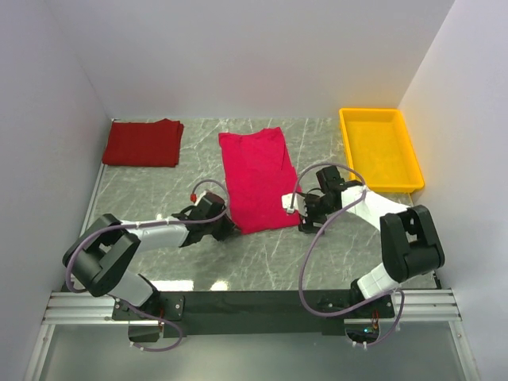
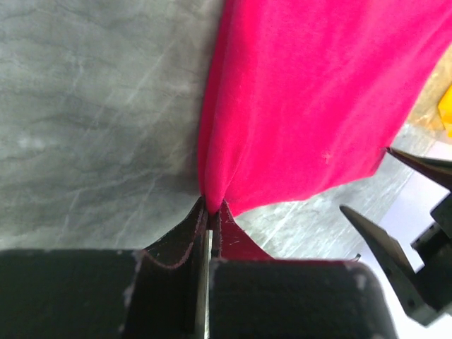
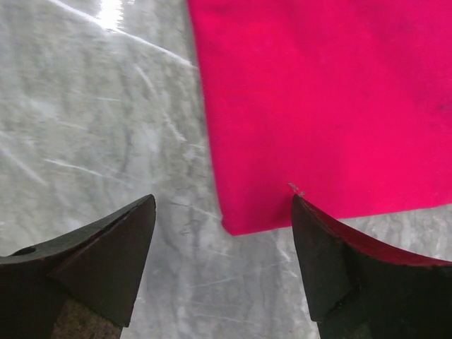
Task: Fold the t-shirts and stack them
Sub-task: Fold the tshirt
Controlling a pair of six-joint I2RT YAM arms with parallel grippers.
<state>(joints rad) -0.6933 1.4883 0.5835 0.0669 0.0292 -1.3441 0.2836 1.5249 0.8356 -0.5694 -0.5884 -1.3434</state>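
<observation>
The crimson t-shirt (image 1: pixel 255 178) lay mid-table, apparently folded lengthwise, corner pinched in my left gripper (image 2: pixel 210 210); the darker red t-shirt (image 1: pixel 144 142) sat folded far-left.

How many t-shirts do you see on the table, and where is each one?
2. The darker red t-shirt lies folded at the far left corner. The crimson t-shirt lies mid-table, its near left corner pinched by the left gripper. No other shows.

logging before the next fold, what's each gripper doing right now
Left gripper: closed, pinching a near corner of the crimson t-shirt.
Right gripper: open, fingers either side of the shirt's other near corner, holding nothing.
</observation>
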